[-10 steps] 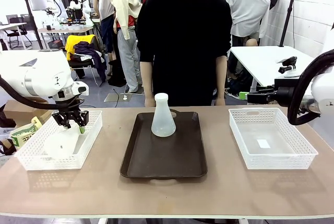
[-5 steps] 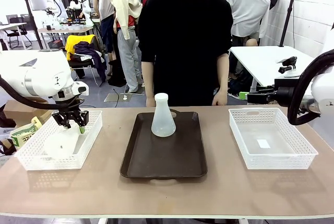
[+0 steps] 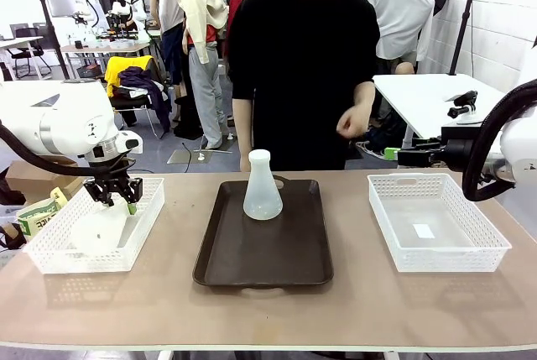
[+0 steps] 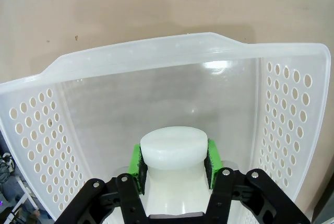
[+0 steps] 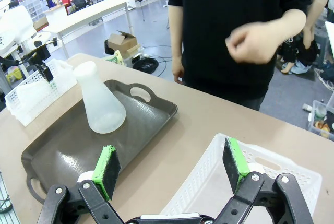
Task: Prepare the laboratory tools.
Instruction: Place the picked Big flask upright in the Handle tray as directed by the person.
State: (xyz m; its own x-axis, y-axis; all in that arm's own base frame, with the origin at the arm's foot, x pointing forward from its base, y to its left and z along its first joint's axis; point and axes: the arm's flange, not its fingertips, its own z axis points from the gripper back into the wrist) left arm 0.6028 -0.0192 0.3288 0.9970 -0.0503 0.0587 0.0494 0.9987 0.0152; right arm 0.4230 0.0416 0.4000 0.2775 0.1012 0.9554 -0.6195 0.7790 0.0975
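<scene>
From my station I see the left claw [image 3: 118, 196] in the left basket [image 3: 50, 253], at its far right corner. In the left wrist view its green pads [image 4: 136, 162] are pressed against both sides of the neck of a frosted flask [image 4: 173, 153], so I record this claw as clamped on that flask. In the front view the flask's wide base [image 3: 99, 232] shows as a pale round shape low in the basket, with the neck slanting up toward the claw; the flask looks tilted rather than upright. I cannot tell whether the base rests on the basket floor.

The second flask [image 3: 262, 187] stands upright on the far half of the brown tray [image 3: 277, 263], which lies mid-counter [image 3: 352, 310] between the two baskets.

The right claw [image 5: 172, 166] hangs above the counter with its jaws spread wide and nothing between them. In its wrist view one pad is over the near corner of the tray and the other over the rim of the right basket [image 5: 206, 174]. In the front view the right basket [image 3: 470, 259] holds a small white label on its floor.

The person stands at the far edge of the counter with one hand [image 3: 353, 122] raised to waist height, fingers curled, well above the counter.
</scene>
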